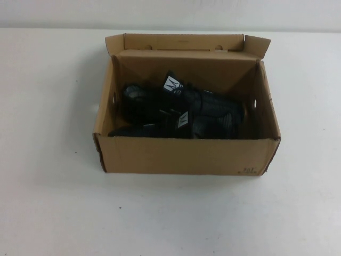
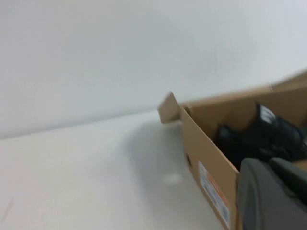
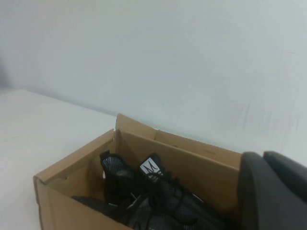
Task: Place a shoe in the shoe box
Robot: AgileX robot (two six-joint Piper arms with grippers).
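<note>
The brown cardboard shoe box (image 1: 186,154) stands open on the white table, its flap lid (image 1: 184,41) folded back at the far side. Two black knit sneakers lie inside, side by side: one toward the back (image 1: 154,98) and one toward the front (image 1: 210,125), each with a white tongue label. Neither arm shows in the high view. My left gripper (image 2: 268,166) is shut and empty, outside the box (image 2: 211,163) by its labelled end. My right gripper (image 3: 265,160) is shut and empty, outside the box (image 3: 76,191).
The white table (image 1: 53,202) spreads bare around the box on all sides. A pale wall (image 1: 170,13) rises behind the table's far edge. An orange-and-white sticker (image 2: 213,189) is on the box's end wall.
</note>
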